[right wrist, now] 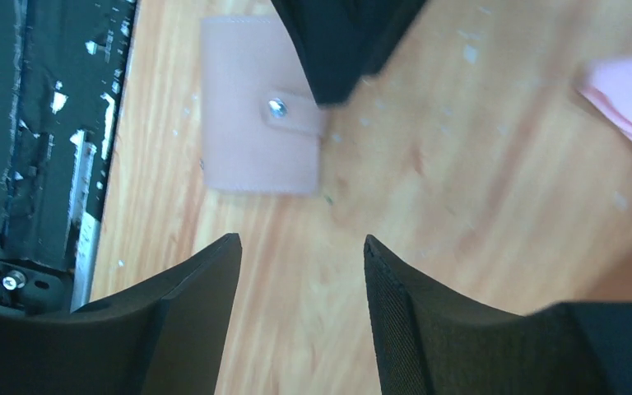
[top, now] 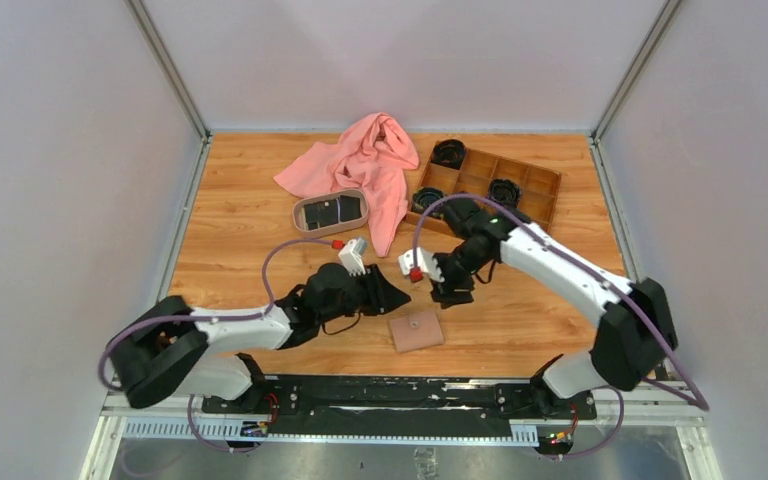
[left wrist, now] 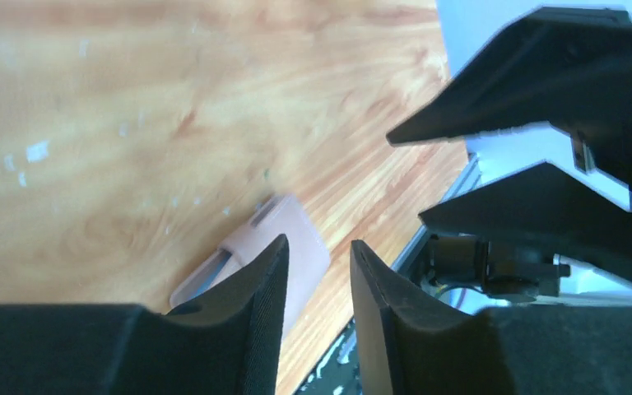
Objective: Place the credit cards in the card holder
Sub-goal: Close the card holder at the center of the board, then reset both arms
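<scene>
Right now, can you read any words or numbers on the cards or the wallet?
No readable text anywhere.
The black things in the oval tray: pale marks, too small to read.
The card holder: only a snap button, no writing.

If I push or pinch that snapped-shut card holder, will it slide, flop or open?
The card holder lies flat on the smooth wooden table, so a push would probably slide it, not tip it. Its snap tab looks fastened, so it should likely lift as one piece. Lying so flat, its edge may be hard to pinch.
</scene>
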Robot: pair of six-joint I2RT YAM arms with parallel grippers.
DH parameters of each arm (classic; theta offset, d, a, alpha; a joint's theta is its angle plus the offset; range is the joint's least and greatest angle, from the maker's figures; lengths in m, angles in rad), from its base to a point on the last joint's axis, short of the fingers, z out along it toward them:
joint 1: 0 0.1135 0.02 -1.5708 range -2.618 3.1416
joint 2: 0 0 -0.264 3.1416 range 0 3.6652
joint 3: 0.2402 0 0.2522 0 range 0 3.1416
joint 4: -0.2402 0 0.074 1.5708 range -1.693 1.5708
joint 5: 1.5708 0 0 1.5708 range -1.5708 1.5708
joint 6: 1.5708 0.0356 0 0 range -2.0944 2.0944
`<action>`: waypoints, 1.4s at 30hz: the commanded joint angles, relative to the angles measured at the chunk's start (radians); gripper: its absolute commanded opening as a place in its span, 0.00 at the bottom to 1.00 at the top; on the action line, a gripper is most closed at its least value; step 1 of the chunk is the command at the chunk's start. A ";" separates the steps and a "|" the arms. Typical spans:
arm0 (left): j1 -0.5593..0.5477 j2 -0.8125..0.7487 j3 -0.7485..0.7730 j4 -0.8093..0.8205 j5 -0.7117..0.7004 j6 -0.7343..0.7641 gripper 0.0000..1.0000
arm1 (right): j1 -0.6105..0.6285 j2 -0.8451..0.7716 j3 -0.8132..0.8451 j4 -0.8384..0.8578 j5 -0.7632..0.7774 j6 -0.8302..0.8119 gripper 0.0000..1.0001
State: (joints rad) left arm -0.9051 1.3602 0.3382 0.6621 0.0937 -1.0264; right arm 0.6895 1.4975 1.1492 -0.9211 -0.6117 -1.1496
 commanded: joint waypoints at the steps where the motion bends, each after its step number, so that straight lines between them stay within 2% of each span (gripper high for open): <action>1: 0.015 -0.202 0.116 -0.329 -0.034 0.276 0.40 | -0.137 -0.175 0.017 -0.055 0.020 0.111 0.63; 3: 0.016 -0.292 0.180 -0.477 -0.063 0.382 0.48 | -0.235 -0.254 0.024 -0.050 0.014 0.173 0.67; 5: 0.019 -0.372 0.274 -0.629 -0.090 0.490 0.61 | -0.352 -0.328 0.040 -0.050 -0.017 0.221 0.75; 7: 0.024 -0.442 0.380 -0.811 -0.151 0.594 0.81 | -0.473 -0.392 0.061 -0.048 -0.074 0.270 0.95; 8: 0.028 -0.467 0.431 -0.882 -0.165 0.639 0.89 | -0.533 -0.422 0.072 -0.049 -0.109 0.293 0.99; 9: 0.032 -0.485 0.485 -0.950 -0.176 0.679 0.96 | -0.580 -0.449 0.078 -0.037 -0.122 0.338 1.00; 10: 0.037 -0.500 0.536 -1.008 -0.187 0.711 1.00 | -0.607 -0.476 0.073 0.001 -0.096 0.431 1.00; 13: 0.056 -0.538 0.667 -1.154 -0.202 0.772 1.00 | -0.620 -0.564 0.065 0.101 0.036 0.631 1.00; 16: 0.065 -0.569 0.765 -1.238 -0.232 0.790 1.00 | -0.622 -0.658 0.045 0.147 0.077 0.712 1.00; 19: 0.065 -0.617 0.809 -1.277 -0.245 0.783 1.00 | -0.622 -0.679 0.070 0.142 0.086 0.782 1.00; 30: 0.066 -0.885 0.741 -1.309 -0.282 0.688 1.00 | -0.622 -0.700 0.181 0.110 0.079 0.894 1.00; 42: 0.064 -0.959 0.707 -1.339 -0.292 0.672 1.00 | -0.632 -0.721 0.185 0.103 0.078 0.917 1.00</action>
State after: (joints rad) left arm -0.8455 0.4309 1.0603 -0.6514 -0.1867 -0.3481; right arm 0.0799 0.7925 1.3121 -0.7998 -0.5297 -0.2562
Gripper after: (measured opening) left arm 0.999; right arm 0.999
